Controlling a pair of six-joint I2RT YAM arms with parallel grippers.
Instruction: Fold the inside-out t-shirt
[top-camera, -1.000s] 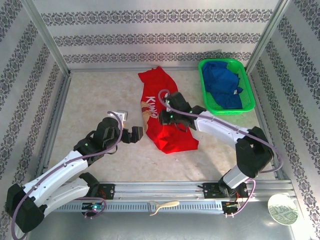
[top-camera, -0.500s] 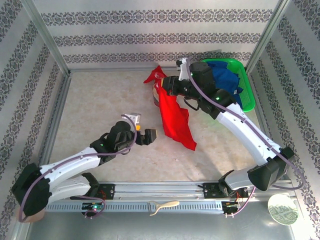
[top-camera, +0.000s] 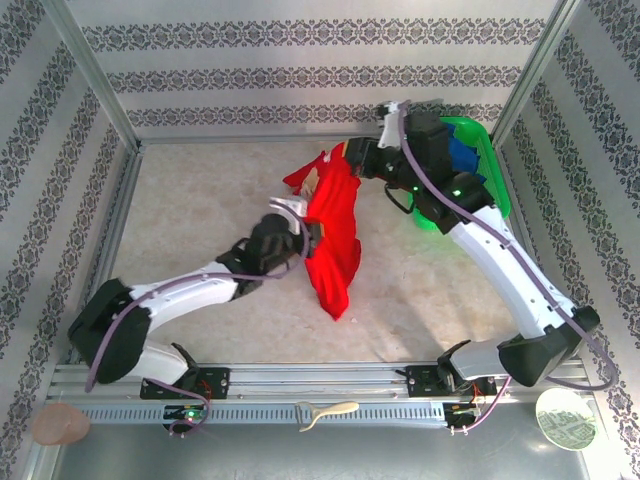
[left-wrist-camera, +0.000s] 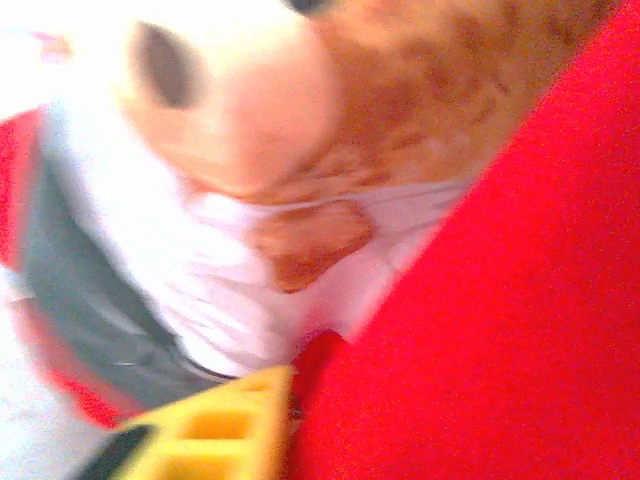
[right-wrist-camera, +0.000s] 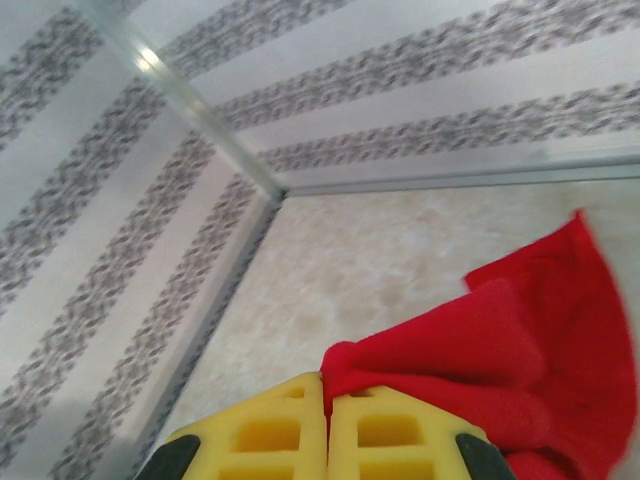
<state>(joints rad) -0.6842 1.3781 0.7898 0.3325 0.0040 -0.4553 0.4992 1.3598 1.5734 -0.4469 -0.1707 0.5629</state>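
We see the inside-out t-shirt partly lifted off the table, a long bright red drape running from near the far edge, right of centre, down toward the middle of the surface. The right gripper has its top bunch: in the right wrist view its yellow fingers meet with no gap, and a fold of the red cloth is pinched at their tips. The lower end of the shirt tapers to a point resting on the table.

The left gripper is closing at the shirt's left edge, about halfway down the drape. In the left wrist view, red cloth lies against a yellow finger, but blur keeps us from telling whether a fold is pinched there.

In the far right corner stands a green basket with a blue garment inside, partly hidden behind the right arm.
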